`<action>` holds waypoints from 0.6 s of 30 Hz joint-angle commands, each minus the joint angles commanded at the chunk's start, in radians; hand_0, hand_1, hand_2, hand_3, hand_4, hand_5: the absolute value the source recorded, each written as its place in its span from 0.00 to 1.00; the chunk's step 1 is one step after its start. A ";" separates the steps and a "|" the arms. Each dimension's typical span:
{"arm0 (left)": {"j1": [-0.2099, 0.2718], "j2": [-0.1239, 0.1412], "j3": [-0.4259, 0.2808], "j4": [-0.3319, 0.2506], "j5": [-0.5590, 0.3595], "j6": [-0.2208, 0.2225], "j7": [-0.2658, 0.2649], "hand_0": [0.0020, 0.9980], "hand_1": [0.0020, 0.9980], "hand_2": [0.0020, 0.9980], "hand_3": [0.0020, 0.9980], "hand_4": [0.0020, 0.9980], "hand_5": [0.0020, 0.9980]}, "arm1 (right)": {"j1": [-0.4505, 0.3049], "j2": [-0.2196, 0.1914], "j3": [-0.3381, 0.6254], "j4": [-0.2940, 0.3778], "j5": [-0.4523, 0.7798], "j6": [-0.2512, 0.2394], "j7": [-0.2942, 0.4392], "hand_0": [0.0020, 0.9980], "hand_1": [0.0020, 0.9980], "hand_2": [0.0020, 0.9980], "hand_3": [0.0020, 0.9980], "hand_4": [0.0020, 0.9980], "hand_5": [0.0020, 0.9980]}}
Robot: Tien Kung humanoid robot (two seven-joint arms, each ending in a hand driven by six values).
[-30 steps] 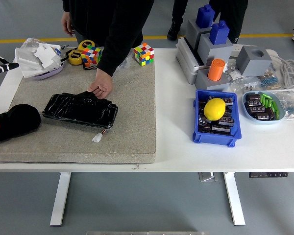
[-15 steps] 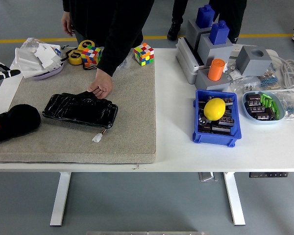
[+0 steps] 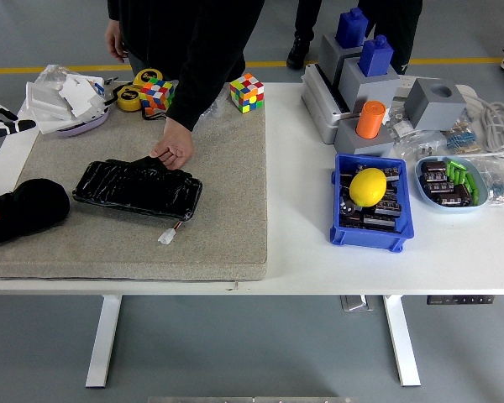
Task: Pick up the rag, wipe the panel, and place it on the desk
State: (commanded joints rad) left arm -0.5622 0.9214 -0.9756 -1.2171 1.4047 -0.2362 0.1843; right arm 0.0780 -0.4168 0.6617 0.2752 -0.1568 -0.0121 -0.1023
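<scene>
The robot's left hand shows only as a black-and-white tip at the far left edge; whether its fingers are open I cannot tell. The crumpled black rag lies untouched on the grey felt mat, left of the glossy black panel, which a person's hand presses at its far edge. Judging from this, picking, wiping and placing are all not yet done.

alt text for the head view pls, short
A person's hand presses the far edge of a black panel on a grey mat. A black rag lies at the mat's left; the left robot hand waits at the left edge.
</scene>
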 joint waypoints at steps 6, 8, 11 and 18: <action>-0.005 -0.002 0.006 0.003 0.001 -0.001 -0.001 0.62 0.72 0.75 0.80 1.00 0.93 | 0.000 0.002 0.011 0.005 -0.009 0.000 0.001 0.72 0.69 0.68 0.59 1.00 0.50; -0.007 -0.002 0.008 0.003 0.003 -0.002 -0.001 0.62 0.72 0.75 0.80 1.00 0.93 | 0.001 0.003 0.009 0.002 -0.006 0.001 0.001 0.72 0.69 0.68 0.59 1.00 0.50; -0.010 0.000 0.011 0.000 -0.001 -0.001 -0.003 0.62 0.72 0.74 0.80 1.00 0.93 | 0.000 0.004 0.008 0.000 -0.002 0.001 0.001 0.72 0.69 0.68 0.59 1.00 0.50; -0.014 0.002 0.018 -0.001 -0.002 -0.003 -0.005 0.62 0.72 0.74 0.80 1.00 0.93 | 0.000 0.008 0.008 -0.002 0.002 0.002 0.002 0.72 0.69 0.68 0.59 1.00 0.50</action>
State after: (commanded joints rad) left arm -0.5761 0.9237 -0.9573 -1.2177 1.4026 -0.2390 0.1797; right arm 0.0776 -0.4084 0.6700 0.2736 -0.1547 -0.0104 -0.1003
